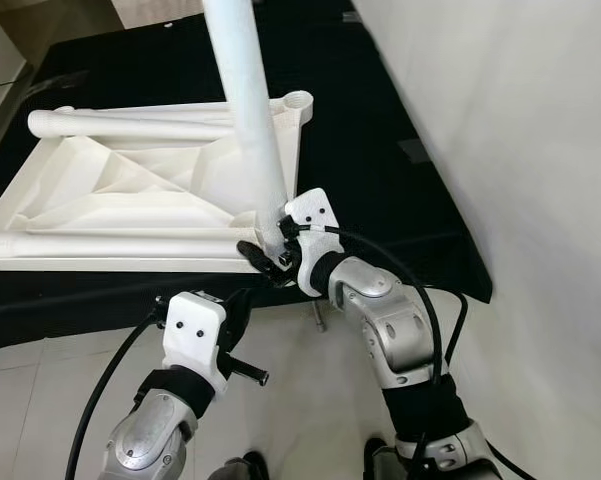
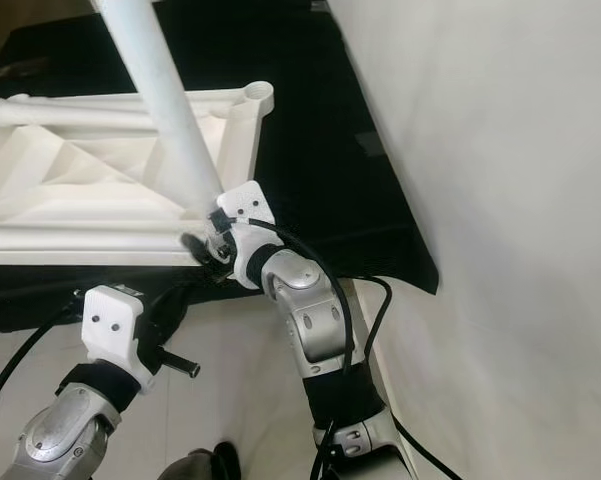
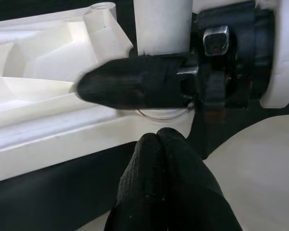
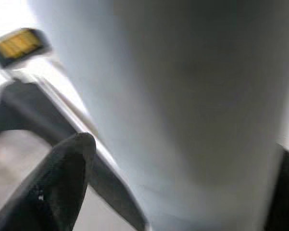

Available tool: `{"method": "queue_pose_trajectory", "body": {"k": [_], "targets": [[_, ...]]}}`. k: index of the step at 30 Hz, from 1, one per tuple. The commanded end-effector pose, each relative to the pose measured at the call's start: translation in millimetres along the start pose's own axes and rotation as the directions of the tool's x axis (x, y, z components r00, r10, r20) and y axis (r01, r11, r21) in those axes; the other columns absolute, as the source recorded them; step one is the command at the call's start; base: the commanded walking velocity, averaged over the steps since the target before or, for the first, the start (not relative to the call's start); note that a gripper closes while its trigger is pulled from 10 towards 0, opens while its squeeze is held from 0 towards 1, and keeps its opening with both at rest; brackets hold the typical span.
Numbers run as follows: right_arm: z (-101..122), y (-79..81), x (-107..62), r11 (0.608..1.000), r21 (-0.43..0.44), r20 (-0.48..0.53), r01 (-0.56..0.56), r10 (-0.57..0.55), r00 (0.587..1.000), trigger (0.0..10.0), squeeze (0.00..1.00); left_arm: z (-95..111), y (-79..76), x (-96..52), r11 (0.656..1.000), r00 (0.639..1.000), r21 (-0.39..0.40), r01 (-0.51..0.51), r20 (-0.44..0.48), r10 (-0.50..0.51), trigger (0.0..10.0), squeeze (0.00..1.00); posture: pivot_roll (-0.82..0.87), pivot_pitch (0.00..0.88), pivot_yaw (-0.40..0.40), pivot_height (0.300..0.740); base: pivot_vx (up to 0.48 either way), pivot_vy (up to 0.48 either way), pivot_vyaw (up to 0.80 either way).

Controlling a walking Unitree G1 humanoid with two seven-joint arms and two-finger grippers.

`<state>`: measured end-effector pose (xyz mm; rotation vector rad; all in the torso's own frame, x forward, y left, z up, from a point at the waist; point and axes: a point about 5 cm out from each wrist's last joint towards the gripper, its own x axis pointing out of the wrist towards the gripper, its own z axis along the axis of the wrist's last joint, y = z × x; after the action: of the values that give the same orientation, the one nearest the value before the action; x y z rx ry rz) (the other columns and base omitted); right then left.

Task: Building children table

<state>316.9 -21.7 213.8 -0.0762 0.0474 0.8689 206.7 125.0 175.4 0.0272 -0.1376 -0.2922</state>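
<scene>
The white plastic table [image 1: 130,190] lies upside down on a black mat. One white leg [image 1: 250,110] stands upright in its near right corner. My right gripper [image 1: 268,250] is open around the base of that leg; the right wrist view has the leg [image 4: 182,106] close up beside one black finger [image 4: 57,178]. Two more legs [image 1: 130,124] lie flat along the underside. The far right corner socket [image 1: 298,100] is open. My left gripper [image 3: 158,144] is shut on nothing, just in front of the table's near edge and level with the right gripper.
The black mat [image 1: 380,180] covers a raised work table under the white table. A white wall [image 1: 540,150] runs close along the right side. Pale tiles [image 1: 300,400] lie in front of the mat. Black cables hang from both wrists.
</scene>
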Motion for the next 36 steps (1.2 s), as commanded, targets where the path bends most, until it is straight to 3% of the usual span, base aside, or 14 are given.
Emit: {"method": "queue_pose_trajectory", "body": {"k": [1,2,3,9,12,17,20,21,24,32,33,34,35,36], "targets": [[21,11.0,9.0,0.983,-0.056,0.074,-0.172,0.176,0.982,10.0,1.00,-3,0.2,-2.0,1.000,1.000,-0.004,-0.011,-0.015,0.011,10.0,0.00,0.02,0.286,0.083,0.740,0.000,0.000,0.00],[21,11.0,9.0,0.983,-0.056,0.074,-0.172,0.176,0.982,10.0,1.00,-3,0.2,-2.0,1.000,1.000,-0.004,-0.011,-0.015,0.011,10.0,0.00,0.02,0.286,0.083,0.740,0.000,0.000,0.00],[26,7.5,9.1,0.966,-0.089,0.079,-0.243,0.250,0.965,10.0,0.00,-3,0.0,-2.0,1.000,1.000,-0.005,-0.011,-0.015,0.011,10.0,0.00,0.02,0.287,0.083,0.740,0.000,0.000,0.00],[40,-4.4,9.9,0.880,-0.238,0.046,-0.412,0.434,0.900,10.0,0.00,-2,-0.4,-2.8,1.000,1.000,-0.007,-0.012,-0.014,0.012,10.0,0.00,0.03,0.292,0.084,0.740,0.000,0.000,0.00],[44,-7.9,10.1,0.866,-0.257,0.038,-0.429,0.452,0.891,10.0,0.00,-2,-0.5,-3.1,1.000,1.000,-0.007,-0.013,-0.014,0.012,10.0,0.00,0.03,0.292,0.084,0.740,0.000,0.000,0.00],[50,-13.9,7.6,0.781,-0.313,-0.038,-0.541,0.559,0.829,9.9,0.00,-2,-0.3,-3.4,1.000,1.000,-0.008,-0.012,-0.015,0.012,10.0,0.00,0.03,0.297,0.089,0.740,0.000,0.000,0.00],[49,-15.0,7.6,0.770,-0.316,-0.050,-0.554,0.570,0.820,9.9,0.00,-2,-0.1,-3.4,1.000,1.000,-0.008,-0.012,-0.015,0.012,10.0,0.00,0.03,0.297,0.089,0.740,0.000,0.000,0.00],[48,-15.6,6.3,0.749,-0.315,-0.070,-0.582,0.593,0.802,0.0,0.00,-2,0.0,-3.2,1.000,1.000,-0.008,-0.012,-0.016,0.012,10.0,0.00,0.03,0.297,0.089,0.740,0.000,0.000,0.00],[43,-17.8,3.9,0.709,-0.315,-0.104,-0.631,0.635,0.765,0.0,0.00,-2,0.2,-3.1,1.000,1.000,-0.008,-0.012,-0.016,0.012,10.0,0.00,0.03,0.298,0.090,0.740,0.000,0.000,0.00],[38,-23.1,3.1,0.713,-0.316,-0.116,-0.626,0.626,0.771,0.0,0.00,-2,0.6,-2.7,1.000,1.000,-0.008,-0.008,-0.018,0.008,10.0,0.00,0.02,0.298,0.098,0.740,0.000,0.000,0.00],[33,-30.5,2.4,0.792,-0.288,-0.097,-0.538,0.535,0.839,0.0,0.00,-2,0.5,-2.5,1.000,1.000,-0.009,-0.007,-0.019,0.006,10.0,0.00,0.01,0.299,0.096,0.740,0.000,0.000,0.00],[33,-30.5,2.4,0.792,-0.288,-0.097,-0.538,0.535,0.839,0.0,0.00,-2,0.5,-2.5,1.000,1.000,-0.009,-0.007,-0.019,0.006,10.0,0.00,0.01,0.299,0.096,0.740,0.000,0.000,0.00],[25,-34.4,3.3,0.872,-0.242,-0.080,-0.426,0.420,0.904,0.0,0.00,-2,0.5,-2.5,1.000,1.000,-0.009,-0.006,-0.018,0.006,10.0,0.00,0.01,0.301,0.092,0.740,0.000,0.000,0.00],[25,-34.4,3.3,0.872,-0.242,-0.080,-0.426,0.420,0.904,0.0,0.00,-2,0.5,-2.5,1.000,1.000,-0.009,-0.006,-0.018,0.006,10.0,0.00,0.01,0.301,0.092,0.740,0.000,0.000,0.00]]}}
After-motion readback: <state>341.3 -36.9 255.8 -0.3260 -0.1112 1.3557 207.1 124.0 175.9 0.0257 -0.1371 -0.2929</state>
